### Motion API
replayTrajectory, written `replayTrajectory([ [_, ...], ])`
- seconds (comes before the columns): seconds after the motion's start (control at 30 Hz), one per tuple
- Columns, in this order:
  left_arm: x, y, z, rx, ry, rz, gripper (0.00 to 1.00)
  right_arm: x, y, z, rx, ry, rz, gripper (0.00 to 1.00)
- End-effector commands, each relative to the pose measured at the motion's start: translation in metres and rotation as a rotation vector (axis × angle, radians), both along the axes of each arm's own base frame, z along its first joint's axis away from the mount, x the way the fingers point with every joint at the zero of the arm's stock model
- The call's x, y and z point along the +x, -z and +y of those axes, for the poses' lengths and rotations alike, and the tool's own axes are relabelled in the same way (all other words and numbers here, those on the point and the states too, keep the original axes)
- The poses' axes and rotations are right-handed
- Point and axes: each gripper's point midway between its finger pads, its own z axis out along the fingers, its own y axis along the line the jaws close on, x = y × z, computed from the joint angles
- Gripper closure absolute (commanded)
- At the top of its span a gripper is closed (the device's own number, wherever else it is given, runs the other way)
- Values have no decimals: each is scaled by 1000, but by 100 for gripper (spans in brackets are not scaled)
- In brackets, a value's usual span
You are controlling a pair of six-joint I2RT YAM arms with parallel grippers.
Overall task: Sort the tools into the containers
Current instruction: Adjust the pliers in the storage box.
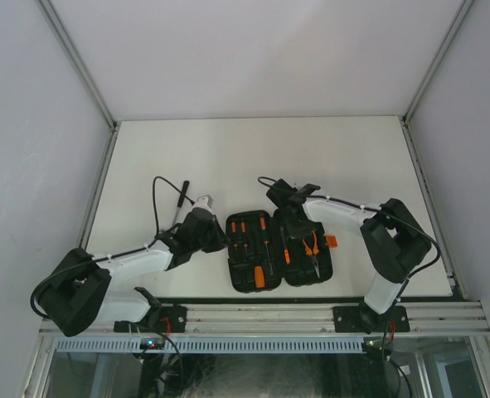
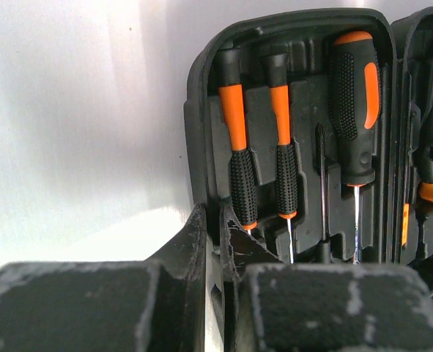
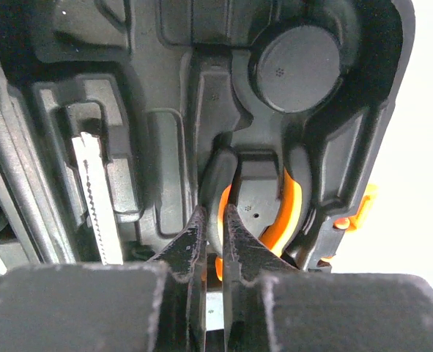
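Observation:
The black tool case (image 1: 232,278) lies open near the table's front edge. Its left half holds two thin screwdrivers (image 2: 234,132) and a thick one (image 2: 355,88) in their slots. The needle-nose pliers (image 1: 312,249) lie in the right half. My left gripper (image 1: 214,235) is at the case's left wall (image 2: 198,110), and its tips (image 2: 215,216) are shut on that rim. My right gripper (image 1: 284,207) is over the far end of the right half. Its jaws (image 3: 215,213) are shut, with the tips just above the black-and-orange pliers handle (image 3: 293,205). I cannot tell if they touch it.
The orange latch (image 1: 331,241) sticks out of the case's right side. A toothed metal strip (image 3: 91,191) sits in a slot left of the pliers. White table (image 1: 253,157) stretches behind the case, with grey walls around it and a metal rail (image 1: 261,315) in front.

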Motion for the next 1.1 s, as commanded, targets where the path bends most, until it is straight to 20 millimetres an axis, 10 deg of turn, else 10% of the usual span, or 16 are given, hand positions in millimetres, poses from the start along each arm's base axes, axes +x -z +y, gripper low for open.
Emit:
replayTrajectory([
  [0.0,3,-19,-11,-31,23,-29,100,-28,35,4,90,61,100,91],
  [0.33,4,-22,-5,1,-1,-24,100,16,-64,22,324,28,-196,55],
  [0.53,4,-22,0,33,-9,-15,100,18,-105,10,383,26,-318,50],
  [0.77,5,-24,-1,39,-6,-13,99,-1,-84,-15,368,91,-251,55],
  [0.93,6,-25,-2,35,-7,-13,100,-5,-67,0,408,41,-211,85],
  [1.07,5,-26,-3,32,-7,-11,100,0,-63,13,438,11,-202,87],
])
